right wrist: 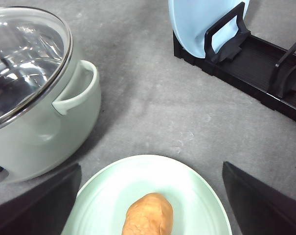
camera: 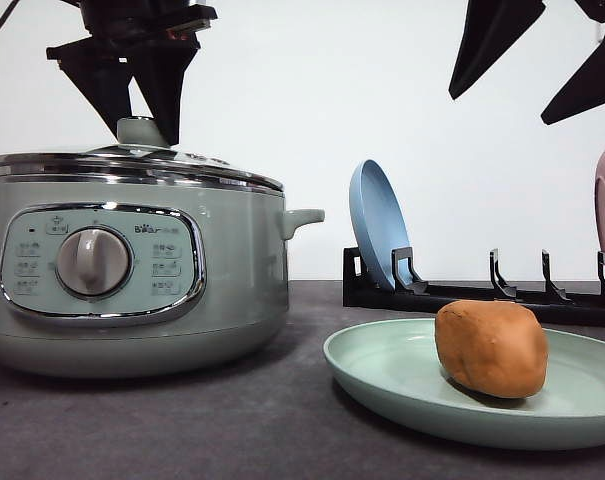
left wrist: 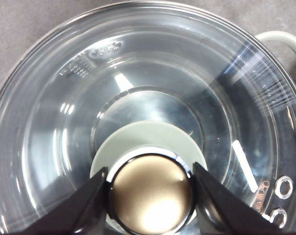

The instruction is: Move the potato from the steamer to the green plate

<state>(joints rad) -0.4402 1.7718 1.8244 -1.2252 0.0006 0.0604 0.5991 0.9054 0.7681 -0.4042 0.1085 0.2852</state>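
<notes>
Fingers of my left gripper (left wrist: 150, 196) hang straight down, one on each side of the lid knob (left wrist: 151, 194) of the steamer (camera: 132, 265), spread; whether they touch it is hard to tell. My right gripper (right wrist: 150, 196) hovers high, jaws wide apart, with the potato (right wrist: 148, 214) lying below between them on the green plate (right wrist: 196, 188). Its wrist camera cuts the potato off; the front view shows it whole

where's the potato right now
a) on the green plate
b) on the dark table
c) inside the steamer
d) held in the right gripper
a, the potato lies on the green plate, with the open right gripper above it.
</notes>
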